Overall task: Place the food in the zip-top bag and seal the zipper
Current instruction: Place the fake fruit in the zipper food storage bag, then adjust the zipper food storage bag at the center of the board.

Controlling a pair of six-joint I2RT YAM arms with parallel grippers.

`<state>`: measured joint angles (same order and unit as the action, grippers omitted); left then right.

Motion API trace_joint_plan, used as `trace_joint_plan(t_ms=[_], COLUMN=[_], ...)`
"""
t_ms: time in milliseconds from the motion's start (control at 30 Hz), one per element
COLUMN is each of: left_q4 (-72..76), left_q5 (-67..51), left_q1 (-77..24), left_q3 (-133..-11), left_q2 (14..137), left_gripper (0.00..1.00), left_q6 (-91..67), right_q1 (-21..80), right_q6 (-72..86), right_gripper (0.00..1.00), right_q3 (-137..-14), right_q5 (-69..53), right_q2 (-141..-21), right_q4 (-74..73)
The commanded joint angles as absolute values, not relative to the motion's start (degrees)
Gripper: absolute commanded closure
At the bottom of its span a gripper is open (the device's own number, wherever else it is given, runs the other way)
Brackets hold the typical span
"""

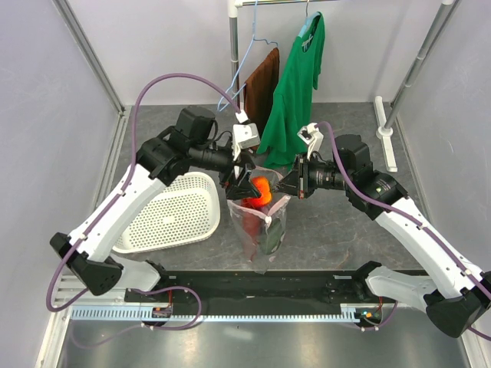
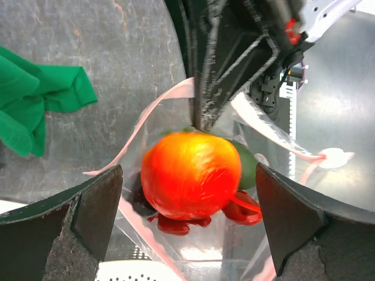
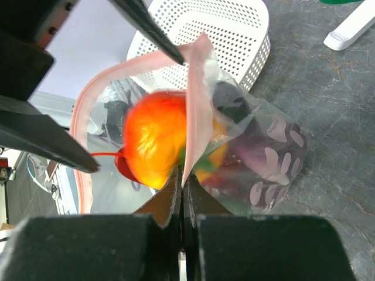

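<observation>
The clear dotted zip-top bag (image 1: 266,228) stands in mid-table with its mouth held open. My right gripper (image 1: 294,185) is shut on the pink zipper strip (image 3: 196,99), pinching it at the fingertips (image 3: 183,181). My left gripper (image 1: 244,179) is open over the mouth, its fingers (image 2: 88,205) wide apart on either side of the orange-red tomato (image 2: 190,175) without touching it. The tomato sits in the bag's mouth (image 3: 155,146). Below it lie the red lobster (image 2: 240,211) and the green avocado-like piece (image 2: 246,164). The purple grapes (image 3: 252,146) show through the bag wall.
The white perforated basket (image 1: 173,211) stands just left of the bag. A green shirt (image 1: 295,84) and a brown cloth (image 1: 261,88) hang on a rack behind. A white rack foot (image 1: 386,130) lies at the back right.
</observation>
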<state>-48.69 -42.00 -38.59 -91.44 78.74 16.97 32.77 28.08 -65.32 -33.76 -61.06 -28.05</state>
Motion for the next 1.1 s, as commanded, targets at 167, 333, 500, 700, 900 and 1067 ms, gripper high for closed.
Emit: trace_joint_plan(t_ms=[167, 333, 500, 700, 900, 1067], left_q4=[-52.20, -59.84, -63.80, -63.20, -59.94, -62.05], left_q5=[-46.21, -51.40, -46.86, -36.13, -31.21, -34.53], left_q1=[-38.41, -38.85, -44.72, -52.99, -53.88, -54.05], left_q3=[-98.08, -97.12, -97.91, -95.28, -93.34, -93.16], left_q2=[69.26, 66.18, 69.07, 73.03, 75.23, 74.62], left_gripper=[0.00, 0.10, 0.22, 0.24, 0.36, 0.63], left_q6=[22.66, 35.56, 40.33, 43.33, 42.98, 43.24], right_q1=[32.52, 32.61, 32.70, 33.13, 34.45, 34.98], right_q6=[24.61, 22.07, 20.48, 19.34, 16.97, 15.73], right_gripper=[1.00, 1.00, 1.00, 1.00, 1.00, 1.00], right_q3=[-69.34, -71.10, -73.12, -74.71, -75.76, -77.43], right_q5=[-36.38, -38.05, -39.29, -40.34, -41.57, -41.66], right_q2=[-60.82, -62.48, -65.21, -67.67, -69.51, -71.80], right_q4=[-25.31, -24.44, -23.20, -22.68, -21.62, -20.04])
